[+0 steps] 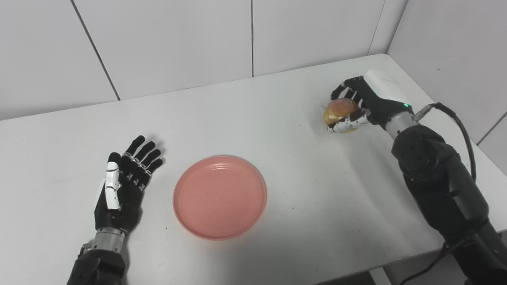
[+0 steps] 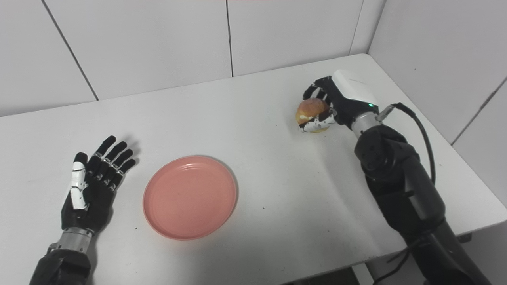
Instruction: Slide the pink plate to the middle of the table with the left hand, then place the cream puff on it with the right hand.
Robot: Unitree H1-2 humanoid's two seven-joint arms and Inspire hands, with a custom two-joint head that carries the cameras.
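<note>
- Left hand (image 1: 119, 186): nearest, flat on the bench (image 1: 277, 130), fingers spread, holding nothing, just left of the plate.
- Pink plate (image 1: 220, 197): mid-bench, bare.
- Right hand (image 1: 358, 105): far right, fingers wrapped around the cream puff (image 1: 340, 112); the plate lies well apart, leftward and nearer, path unobstructed.

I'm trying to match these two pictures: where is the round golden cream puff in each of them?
Left eye view: the round golden cream puff sits in the upper right, wrapped by the right hand.
Right eye view: the cream puff is upper right too, but nearer the picture's middle.
Shared landmark: the round pink plate lies on the white table, down and to the left of the puff in both views.
</note>
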